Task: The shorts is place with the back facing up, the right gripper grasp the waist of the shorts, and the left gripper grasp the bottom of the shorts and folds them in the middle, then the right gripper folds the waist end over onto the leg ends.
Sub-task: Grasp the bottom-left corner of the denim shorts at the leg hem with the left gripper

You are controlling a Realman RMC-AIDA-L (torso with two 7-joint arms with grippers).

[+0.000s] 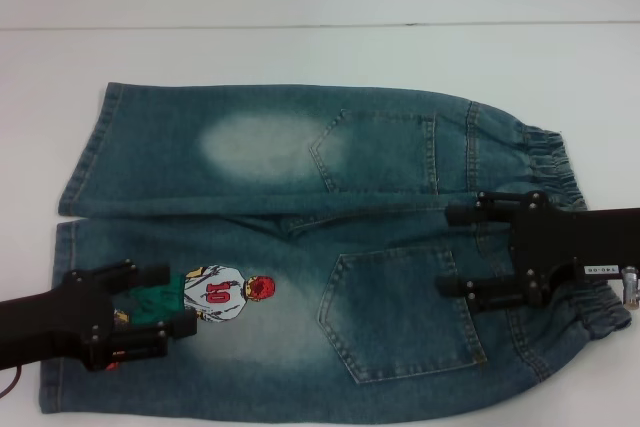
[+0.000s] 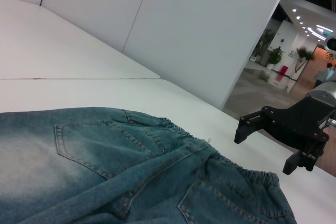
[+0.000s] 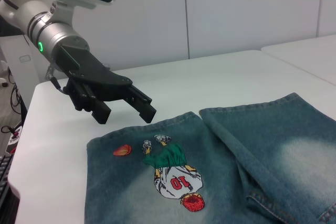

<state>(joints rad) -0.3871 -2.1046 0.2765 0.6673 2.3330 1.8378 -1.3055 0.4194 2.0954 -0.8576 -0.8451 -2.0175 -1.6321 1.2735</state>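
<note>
Both grippers we find spread: the left gripper [image 1: 165,300] lower left over the cartoon print [image 1: 222,294], the right gripper [image 1: 458,250] right, above the shorts' [image 1: 300,187] waistband [image 1: 560,162].

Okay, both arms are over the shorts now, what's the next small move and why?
Probably lower both at once. The shorts lie flat, back up, unfolded. The right end effector hangs open above the waistband, and the left end effector hangs open above the printed leg's hem; the wrist views show both clear of the cloth. Neither holds denim yet, so descending to pinch waist and hem seems next.
</note>
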